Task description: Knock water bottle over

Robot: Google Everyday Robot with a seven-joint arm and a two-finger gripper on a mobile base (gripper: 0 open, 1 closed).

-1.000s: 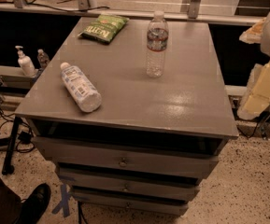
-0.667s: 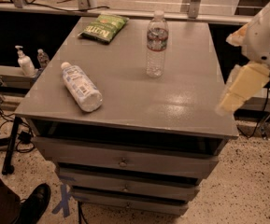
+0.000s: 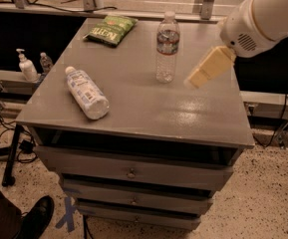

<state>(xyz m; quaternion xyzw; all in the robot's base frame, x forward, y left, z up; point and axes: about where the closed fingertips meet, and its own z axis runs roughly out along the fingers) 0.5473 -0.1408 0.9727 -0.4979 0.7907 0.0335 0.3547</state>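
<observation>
The water bottle (image 3: 167,48) stands upright near the back middle of the grey cabinet top (image 3: 143,98). It is slim, clear and ribbed, with a white cap and a dark label band. My gripper (image 3: 203,71) reaches in from the upper right on a white arm (image 3: 263,14). Its cream-coloured tip hangs above the top, a short way to the right of the bottle and apart from it.
A fatter white bottle (image 3: 86,92) with a pale blue label lies on its side at the left. A green chip bag (image 3: 110,30) lies at the back left. A pump dispenser (image 3: 26,66) stands on a lower shelf to the left. A shoe (image 3: 34,218) shows at bottom left.
My arm has swung in from the right edge toward the water bottle; the tip is now over the cabinet top. The bottles have not moved.
</observation>
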